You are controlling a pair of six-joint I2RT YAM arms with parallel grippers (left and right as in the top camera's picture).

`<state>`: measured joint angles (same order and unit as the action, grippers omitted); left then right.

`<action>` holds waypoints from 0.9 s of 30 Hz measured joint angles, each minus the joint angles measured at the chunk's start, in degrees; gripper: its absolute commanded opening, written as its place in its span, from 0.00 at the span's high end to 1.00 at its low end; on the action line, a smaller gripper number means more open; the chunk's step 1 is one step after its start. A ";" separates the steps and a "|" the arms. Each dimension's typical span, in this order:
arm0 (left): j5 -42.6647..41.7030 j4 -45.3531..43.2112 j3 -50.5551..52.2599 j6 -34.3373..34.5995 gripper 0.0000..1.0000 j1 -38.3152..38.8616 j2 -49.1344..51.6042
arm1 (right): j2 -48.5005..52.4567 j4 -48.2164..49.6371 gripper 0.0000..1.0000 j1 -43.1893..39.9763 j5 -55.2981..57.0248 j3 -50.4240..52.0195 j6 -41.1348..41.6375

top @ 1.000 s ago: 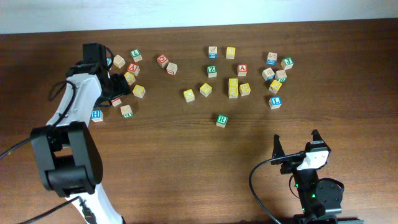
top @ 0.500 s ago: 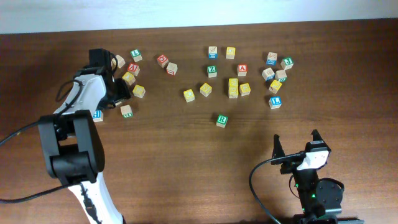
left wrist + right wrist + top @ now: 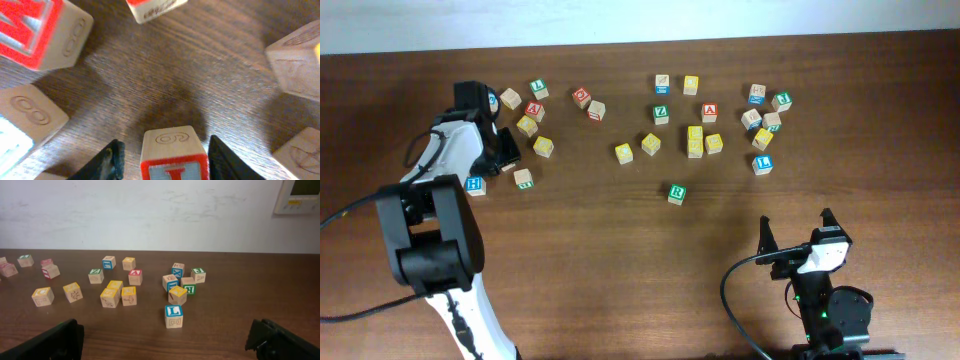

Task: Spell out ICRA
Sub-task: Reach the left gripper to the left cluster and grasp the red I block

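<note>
- Your left fingers [image 3: 505,152]: closing, standing either side of the red I cube [image 3: 175,150] in the left cluster, with a gap showing.
- Your right fingers [image 3: 765,236]: spread wide, grasping nothing, near the table [image 3: 620,260] front.
- Green R cube [image 3: 677,193]: alone, mid-table.
- Red A cube [image 3: 709,112]: far middle group.
- C cube: cannot tell which yellow one.
</note>
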<state>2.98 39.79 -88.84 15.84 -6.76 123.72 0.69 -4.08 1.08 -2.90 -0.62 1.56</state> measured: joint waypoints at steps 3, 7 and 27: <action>0.02 -0.04 -0.07 -0.02 0.61 -0.02 0.37 | 0.00 0.00 0.02 0.00 0.00 0.00 -0.04; 0.02 -0.02 -0.09 0.00 0.67 -0.02 0.37 | 0.00 0.00 0.02 0.00 0.00 0.00 -0.04; -2.60 12.39 -7.39 0.00 0.74 -0.02 0.61 | 0.00 0.00 0.02 0.00 0.00 0.00 -0.04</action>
<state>0.38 52.18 -96.23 15.84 -6.79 124.33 0.69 -4.08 1.08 -2.90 -0.62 1.52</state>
